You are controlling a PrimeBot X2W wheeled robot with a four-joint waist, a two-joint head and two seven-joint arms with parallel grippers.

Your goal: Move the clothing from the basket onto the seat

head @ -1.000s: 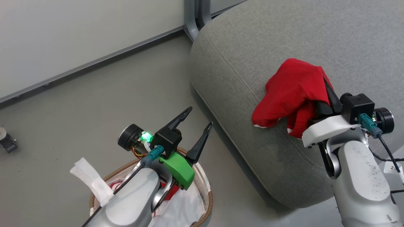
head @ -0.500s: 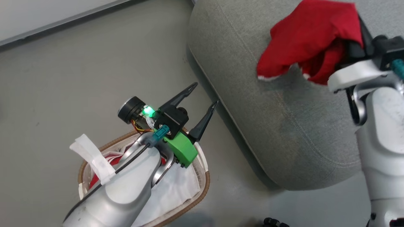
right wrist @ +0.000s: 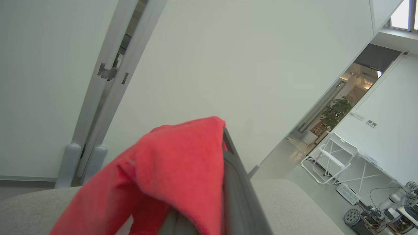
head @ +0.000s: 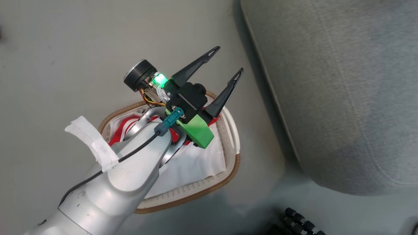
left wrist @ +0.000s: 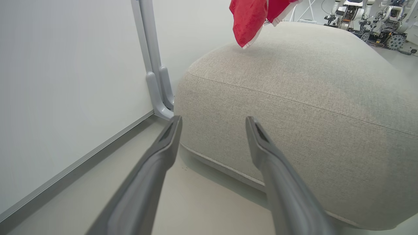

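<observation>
While the left gripper (head: 229, 58) hangs wide open and empty over the basket (head: 183, 192), a striped red cloth (head: 122, 130) lies inside on a white sheet (head: 192, 163). Beside the basket stands the seat (head: 326, 98). Above it, red shorts (left wrist: 248, 19) hang from the right gripper (right wrist: 215, 140). Its jaws are shut on the cloth.

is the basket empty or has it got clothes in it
Not empty. A red garment with white stripes lies in the basket on the white lining sheet, partly hidden under the left arm.
</observation>
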